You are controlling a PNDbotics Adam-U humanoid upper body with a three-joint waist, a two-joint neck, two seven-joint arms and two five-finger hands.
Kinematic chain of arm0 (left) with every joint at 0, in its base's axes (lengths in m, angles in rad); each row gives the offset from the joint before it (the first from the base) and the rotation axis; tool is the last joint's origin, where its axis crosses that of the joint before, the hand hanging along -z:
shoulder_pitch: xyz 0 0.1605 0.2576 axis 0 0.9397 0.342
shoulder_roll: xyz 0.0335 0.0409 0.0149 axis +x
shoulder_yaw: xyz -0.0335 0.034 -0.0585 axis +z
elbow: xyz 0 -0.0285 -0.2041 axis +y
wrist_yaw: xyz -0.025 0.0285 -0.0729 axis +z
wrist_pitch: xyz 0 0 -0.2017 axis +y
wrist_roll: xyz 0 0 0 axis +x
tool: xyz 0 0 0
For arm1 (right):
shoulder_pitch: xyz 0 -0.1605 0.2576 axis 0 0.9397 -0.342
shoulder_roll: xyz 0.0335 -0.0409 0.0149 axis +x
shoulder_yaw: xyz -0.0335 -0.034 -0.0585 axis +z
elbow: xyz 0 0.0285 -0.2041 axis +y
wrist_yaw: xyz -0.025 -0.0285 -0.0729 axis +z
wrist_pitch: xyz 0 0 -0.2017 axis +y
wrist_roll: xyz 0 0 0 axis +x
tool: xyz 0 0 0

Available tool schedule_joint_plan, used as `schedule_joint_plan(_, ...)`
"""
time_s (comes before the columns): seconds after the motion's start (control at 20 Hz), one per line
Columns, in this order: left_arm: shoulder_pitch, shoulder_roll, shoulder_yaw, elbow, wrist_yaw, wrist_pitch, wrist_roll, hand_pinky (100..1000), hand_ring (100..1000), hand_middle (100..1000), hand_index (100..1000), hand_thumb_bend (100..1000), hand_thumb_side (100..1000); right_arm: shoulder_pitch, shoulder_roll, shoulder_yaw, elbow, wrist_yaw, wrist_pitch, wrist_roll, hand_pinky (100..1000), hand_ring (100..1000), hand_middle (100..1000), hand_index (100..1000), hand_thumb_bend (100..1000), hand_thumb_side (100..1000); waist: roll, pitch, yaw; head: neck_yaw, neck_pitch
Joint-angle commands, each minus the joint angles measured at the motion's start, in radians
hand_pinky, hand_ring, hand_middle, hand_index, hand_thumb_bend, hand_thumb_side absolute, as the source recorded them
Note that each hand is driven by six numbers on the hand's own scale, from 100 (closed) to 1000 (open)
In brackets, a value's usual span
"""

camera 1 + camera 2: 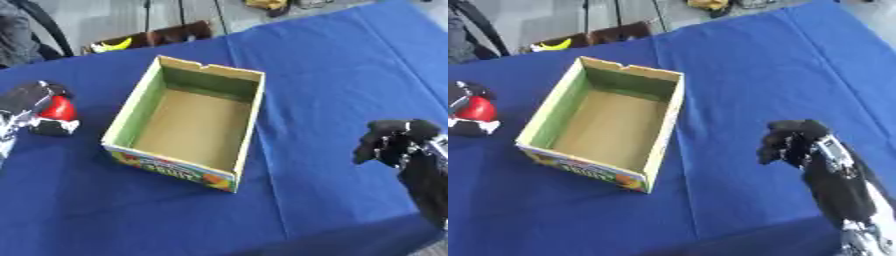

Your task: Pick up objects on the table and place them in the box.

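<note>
- My left hand [35, 107] sits at nine o'clock of the box [186, 122], its fingers curled round a red thing [59, 108], so the thing is held, still lying on the surface [350, 65].
- The red thing shows between the dark fingers, just beside the box's left wall but not yet over the opening; I judge it is held there ready to be brought across.
- The box stands open-topped near the middle of the blue surface, a little askew, its printed side towards six o'clock. Its floor is bare, so nothing has gone in so far as I can see.
- My right hand [796, 141] hangs at four o'clock of the box, well apart from it, fingers curled in with nothing in them. I take it to be idle, kept clear of the left hand's path.
- I see no other loose thing on the surface near the box.
</note>
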Motion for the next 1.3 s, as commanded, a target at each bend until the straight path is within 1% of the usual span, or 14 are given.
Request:
schedule_joint_plan(0.05, -0.011, 0.031, 0.007, -0.036, 0.038, 0.001, -0.009, 100, 418, 598, 753, 100, 257, -0.005, -0.006, -0.006, -0.021, 0.003, 0.000, -0.002, 578, 597, 585, 750, 100, 905, -0.005, -0.017, 0.003, -0.003, -0.006)
schedule_joint_plan(0.35, -0.016, 0.057, 0.019, -0.111, 0.116, 0.001, -0.036, 100, 400, 584, 749, 100, 267, -0.001, -0.006, -0.009, -0.021, 0.001, 0.001, -0.005, 579, 597, 585, 750, 100, 897, -0.008, -0.023, 0.006, -0.006, -0.007)
schedule_joint_plan(0.55, -0.016, 0.076, 0.013, -0.166, 0.153, -0.002, -0.052, 100, 395, 579, 748, 100, 273, 0.004, -0.006, -0.010, -0.021, -0.002, 0.002, -0.006, 578, 597, 585, 750, 100, 893, -0.009, -0.031, 0.008, -0.008, -0.004)
schedule_joint_plan(0.75, -0.045, 0.078, -0.002, -0.214, 0.197, -0.013, -0.077, 100, 389, 574, 748, 100, 280, 0.006, -0.007, -0.009, -0.021, -0.005, 0.002, -0.004, 578, 597, 585, 750, 100, 887, -0.012, -0.036, 0.008, -0.006, -0.005)
schedule_joint_plan(1.0, -0.103, 0.063, -0.046, -0.281, 0.247, -0.044, -0.125, 100, 392, 573, 747, 100, 283, 0.007, -0.006, -0.007, -0.021, -0.009, 0.001, -0.001, 578, 598, 585, 750, 100, 882, -0.017, -0.040, 0.003, 0.002, -0.002)
schedule_joint_plan(1.2, -0.135, 0.043, -0.090, -0.315, 0.243, -0.073, -0.159, 100, 399, 574, 746, 100, 276, 0.008, -0.005, -0.003, -0.021, -0.013, 0.002, 0.003, 578, 598, 585, 750, 100, 871, -0.018, -0.045, -0.004, 0.010, 0.002)
schedule_joint_plan(1.3, -0.148, 0.020, -0.117, -0.326, 0.234, -0.091, -0.178, 100, 405, 576, 746, 100, 270, 0.005, -0.005, 0.001, -0.021, -0.016, 0.001, 0.008, 578, 598, 585, 750, 100, 863, -0.018, -0.047, -0.011, 0.013, 0.003)
